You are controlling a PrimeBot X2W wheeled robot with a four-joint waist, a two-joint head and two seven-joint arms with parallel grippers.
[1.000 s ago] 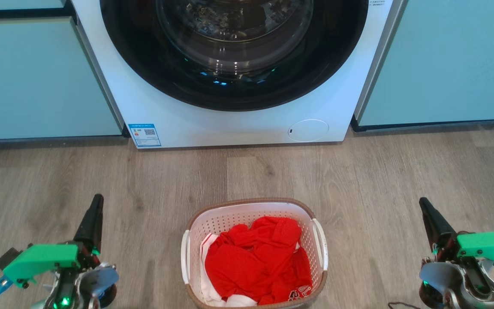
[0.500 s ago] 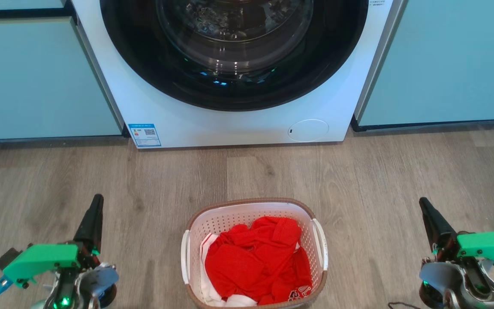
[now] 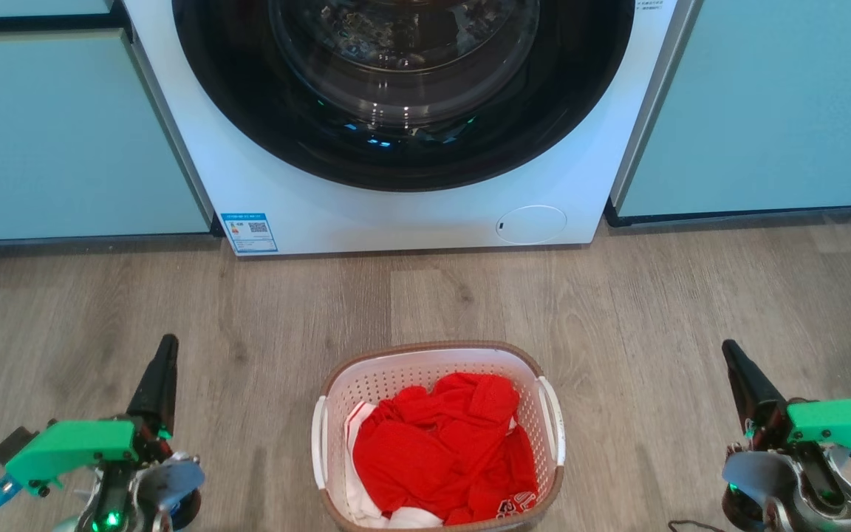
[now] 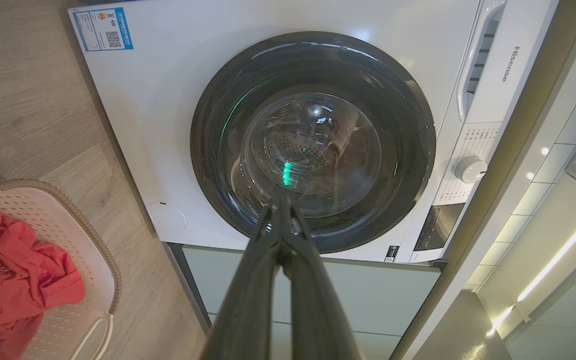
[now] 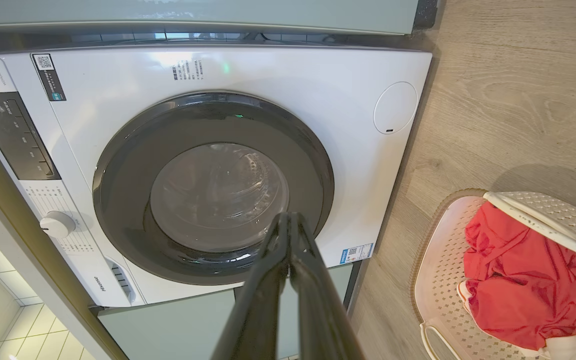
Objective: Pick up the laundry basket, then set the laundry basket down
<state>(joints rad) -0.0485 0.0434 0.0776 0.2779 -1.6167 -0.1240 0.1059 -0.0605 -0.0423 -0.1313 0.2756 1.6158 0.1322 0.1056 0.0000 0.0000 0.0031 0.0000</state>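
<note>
Two pale-green cabinets (image 3: 63, 133) are seen flanking a white front-loading washing machine (image 3: 396, 218), its round dark door (image 3: 403, 89) shut. A blue label (image 3: 250, 233) is stuck at the machine's lower left corner. The laundry basket (image 3: 388, 380) is set upright on the wood-grain floor (image 3: 617, 295) in front of the machine, with a stretch of boards between the two. It is filled with a crumpled red garment (image 3: 440, 451), and a little white cloth (image 3: 366, 506) is shown beneath. The left end effector (image 3: 167, 343) and the right end effector (image 3: 728, 349) are held at either side of the basket, well apart from its white handles (image 3: 320, 443), with floor lying between. Each pair of dark fingers is pressed together to a point, nothing is gripped or touched, and both are aimed toward the machine.
</note>
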